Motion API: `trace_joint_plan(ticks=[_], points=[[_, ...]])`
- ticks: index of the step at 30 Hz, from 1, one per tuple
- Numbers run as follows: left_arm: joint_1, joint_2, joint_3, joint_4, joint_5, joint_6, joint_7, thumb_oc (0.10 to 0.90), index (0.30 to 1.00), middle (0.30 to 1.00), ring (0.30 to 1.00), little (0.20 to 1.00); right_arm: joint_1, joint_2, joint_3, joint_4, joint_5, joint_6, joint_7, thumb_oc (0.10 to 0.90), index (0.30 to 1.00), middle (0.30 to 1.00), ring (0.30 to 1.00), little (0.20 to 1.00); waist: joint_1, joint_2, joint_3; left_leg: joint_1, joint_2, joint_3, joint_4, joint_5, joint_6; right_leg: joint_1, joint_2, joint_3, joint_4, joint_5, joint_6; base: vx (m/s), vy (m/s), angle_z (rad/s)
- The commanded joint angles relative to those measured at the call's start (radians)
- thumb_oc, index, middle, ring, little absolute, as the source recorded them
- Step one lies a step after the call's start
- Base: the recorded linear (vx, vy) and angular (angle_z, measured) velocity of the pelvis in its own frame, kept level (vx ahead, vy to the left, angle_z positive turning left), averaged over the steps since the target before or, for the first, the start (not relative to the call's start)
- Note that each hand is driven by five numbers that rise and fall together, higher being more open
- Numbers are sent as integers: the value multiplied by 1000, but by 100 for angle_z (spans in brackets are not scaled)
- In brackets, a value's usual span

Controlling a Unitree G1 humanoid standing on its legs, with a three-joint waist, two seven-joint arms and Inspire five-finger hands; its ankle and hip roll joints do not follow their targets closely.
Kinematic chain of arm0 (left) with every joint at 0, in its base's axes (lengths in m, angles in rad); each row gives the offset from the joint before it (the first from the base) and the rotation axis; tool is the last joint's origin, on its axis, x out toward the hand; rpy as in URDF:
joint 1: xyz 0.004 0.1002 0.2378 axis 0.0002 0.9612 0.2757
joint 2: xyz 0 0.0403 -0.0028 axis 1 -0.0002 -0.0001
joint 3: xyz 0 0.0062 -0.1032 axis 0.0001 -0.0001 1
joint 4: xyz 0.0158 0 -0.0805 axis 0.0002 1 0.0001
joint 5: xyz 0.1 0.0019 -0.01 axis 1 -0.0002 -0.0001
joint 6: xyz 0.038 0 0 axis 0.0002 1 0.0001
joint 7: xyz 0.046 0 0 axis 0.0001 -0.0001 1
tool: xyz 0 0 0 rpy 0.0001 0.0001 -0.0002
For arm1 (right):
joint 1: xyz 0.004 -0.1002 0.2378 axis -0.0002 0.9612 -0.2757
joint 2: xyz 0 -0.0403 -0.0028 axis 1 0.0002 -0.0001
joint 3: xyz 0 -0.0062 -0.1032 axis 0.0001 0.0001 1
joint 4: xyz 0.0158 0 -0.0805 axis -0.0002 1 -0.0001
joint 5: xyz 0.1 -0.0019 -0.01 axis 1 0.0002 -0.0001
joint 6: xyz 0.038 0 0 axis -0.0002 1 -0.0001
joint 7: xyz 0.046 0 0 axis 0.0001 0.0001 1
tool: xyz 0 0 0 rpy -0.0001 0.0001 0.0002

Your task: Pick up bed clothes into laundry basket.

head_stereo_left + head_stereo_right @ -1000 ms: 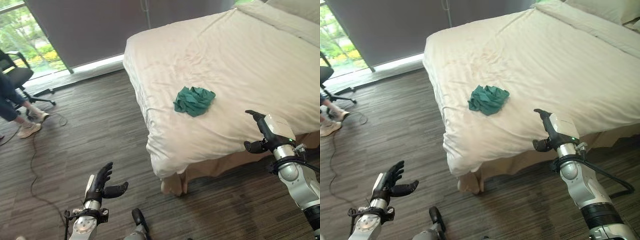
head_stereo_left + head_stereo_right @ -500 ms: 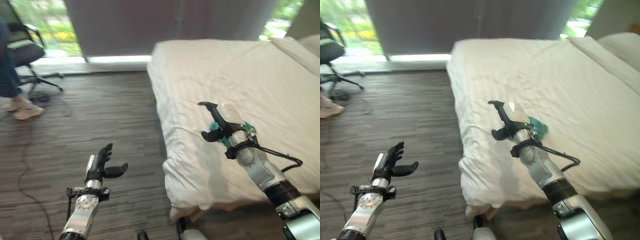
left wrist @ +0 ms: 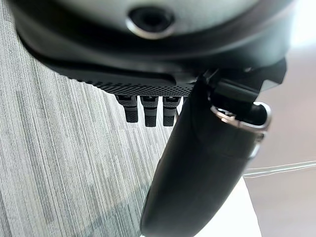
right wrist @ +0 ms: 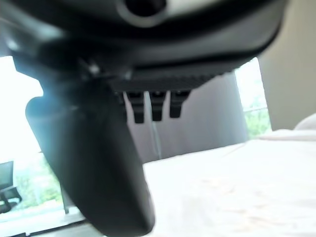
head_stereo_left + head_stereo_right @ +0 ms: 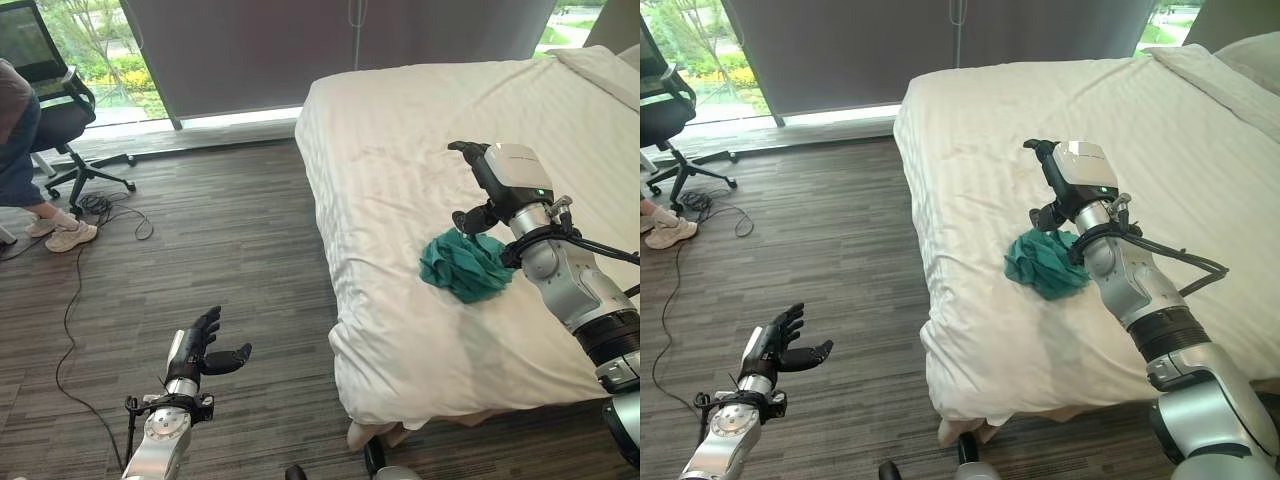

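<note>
Cloth (image 5: 465, 265) on bed (image 5: 400, 130); office chair (image 5: 45, 110) far left.

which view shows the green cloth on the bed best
The left eye view: the green cloth lies crumpled near the bed's edge, mostly unobstructed. In the right eye view the right hand and its arm overlap the cloth's far side. The right wrist view shows bedding past the fingers.

A teal crumpled garment (image 5: 465, 264) is seen on a white, faintly striped bed sheet (image 5: 400, 130). The floor (image 5: 220, 260) is streaked in dark grey-brown planks. A black office chair (image 5: 55, 110) is shown.
</note>
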Motion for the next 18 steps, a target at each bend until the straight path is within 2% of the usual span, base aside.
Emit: trace_joint_plan(ticks=[1,9,18], points=[[-25,79,35,-81,-9,-103,8,800,900,900,900,900,-89,-12,-10,20,-3,-9,-41,800,900,900,900,900,0,-33,-45,24,91,80,9,-23,-104,45,-66,-20,14,-164,32,29,-46,-13],[-40,87,17,-89,-22,-109,-6,800,900,900,900,900,-103,0,15,103,2,-5,-31,800,900,900,900,900,-2,-11,-24,9,99,90,9,-11,-111,20,-61,-9,14,-161,31,9,-52,-9],[-66,106,4,-104,-28,-119,-12,800,900,900,900,900,-180,11,29,186,20,0,-62,800,900,900,900,900,4,31,31,-58,112,78,9,23,-125,-55,-50,-4,14,-145,24,-41,-64,1]])
